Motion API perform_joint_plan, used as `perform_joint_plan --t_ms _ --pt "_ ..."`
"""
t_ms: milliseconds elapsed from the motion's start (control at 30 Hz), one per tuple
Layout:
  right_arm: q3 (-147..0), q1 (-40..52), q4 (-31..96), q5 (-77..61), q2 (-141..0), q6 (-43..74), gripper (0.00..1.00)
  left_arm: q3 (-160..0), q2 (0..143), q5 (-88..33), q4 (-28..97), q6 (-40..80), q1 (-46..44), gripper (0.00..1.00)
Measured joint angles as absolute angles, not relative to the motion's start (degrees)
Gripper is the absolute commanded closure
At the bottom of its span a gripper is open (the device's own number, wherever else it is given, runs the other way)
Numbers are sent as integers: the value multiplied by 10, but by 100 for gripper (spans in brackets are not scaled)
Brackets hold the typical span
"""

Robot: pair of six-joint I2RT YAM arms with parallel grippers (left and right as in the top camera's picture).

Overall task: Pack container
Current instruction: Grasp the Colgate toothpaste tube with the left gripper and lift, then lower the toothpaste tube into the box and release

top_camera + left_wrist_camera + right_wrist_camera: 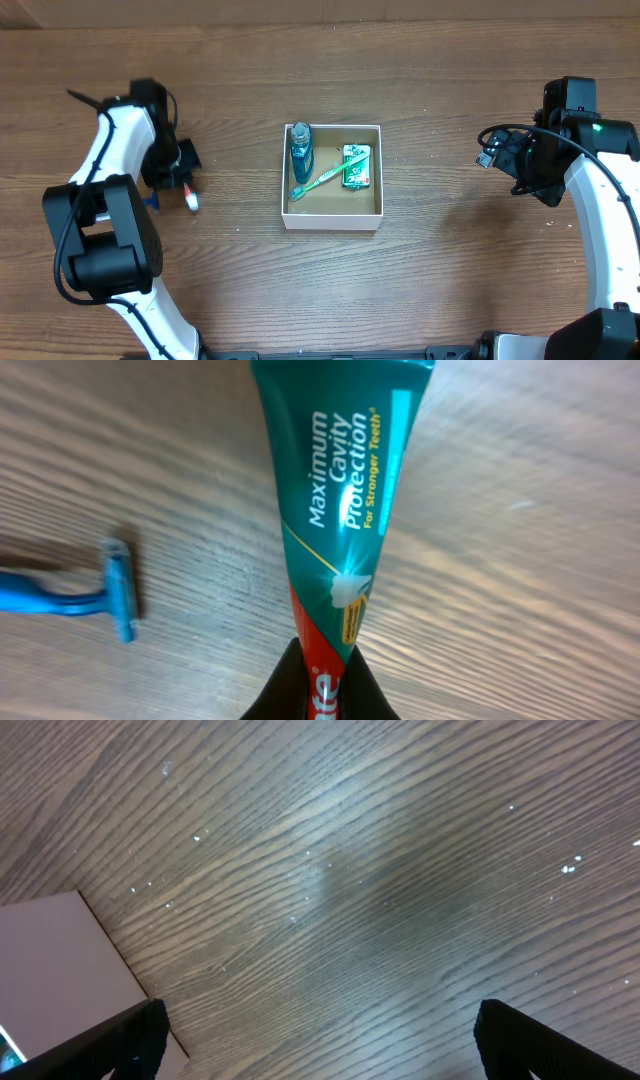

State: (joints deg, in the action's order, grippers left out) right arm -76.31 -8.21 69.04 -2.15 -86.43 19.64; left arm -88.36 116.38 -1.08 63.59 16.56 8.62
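The desk [450, 80] carried the container [332, 221] at its middle, already holding a bottle [301, 150], toothbrush [318, 181] and packet [356, 166]. Near the left edge, the left fingers [272, 700] clenched a toothpaste tube [345, 490], with a razor [110, 595] lying beside it. Both seemingly remained to pack. The right fingers [130, 1035] hung spread and empty.

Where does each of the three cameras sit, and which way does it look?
Overhead: above the table, looking straight down on the container; left arm, right arm show.
Left wrist: on left arm, facing down; left gripper holds toothpaste tube, razor beside.
Right wrist: on right arm, facing bare wood; open right gripper shows.
Shared: overhead and right wrist see the container.
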Motion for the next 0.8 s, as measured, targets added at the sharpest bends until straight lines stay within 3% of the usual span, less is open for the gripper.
perform_joint_plan --t_ms 267,533,700,800 --pt "-763 -82 690 -21 -864 196 0 -1045 1115 -11 682 164 17 96" --pt "-763 -82 688 -21 -864 196 0 -1102 1008 -11 674 52 -194 96" --pt "-763 -82 686 -21 -864 196 0 -1102 1021 -11 676 -63 -317 96" --pt "-763 -82 686 -22 -864 196 0 -1101 1041 -7 677 -89 -344 96"
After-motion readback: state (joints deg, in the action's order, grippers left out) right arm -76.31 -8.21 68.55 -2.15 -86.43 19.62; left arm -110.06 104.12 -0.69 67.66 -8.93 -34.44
